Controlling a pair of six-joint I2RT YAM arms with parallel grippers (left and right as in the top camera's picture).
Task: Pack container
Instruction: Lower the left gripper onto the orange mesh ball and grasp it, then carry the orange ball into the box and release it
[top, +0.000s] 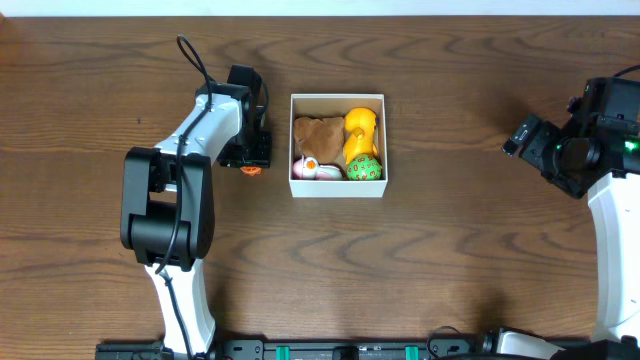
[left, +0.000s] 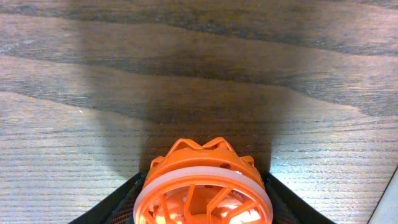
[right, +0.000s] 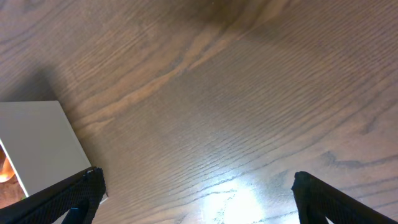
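The container (top: 337, 187) is a square white box with a brown inside at the table's middle. It holds a brown toy (top: 318, 134), a yellow toy (top: 360, 130), a green dotted ball (top: 364, 168) and a pink and white toy (top: 308, 167). My left gripper (top: 250, 165) is just left of the box, closing on an orange lattice toy (left: 203, 190) that fills the space between its fingers. My right gripper (right: 196, 193) is open and empty at the far right, with the box's white wall (right: 37, 140) at the left of its view.
The dark wood table (top: 450, 240) lies all round the box. Both arm bases stand at the front edge, the left arm (top: 165, 200) reaching up the left side and the right arm (top: 600, 160) at the right edge.
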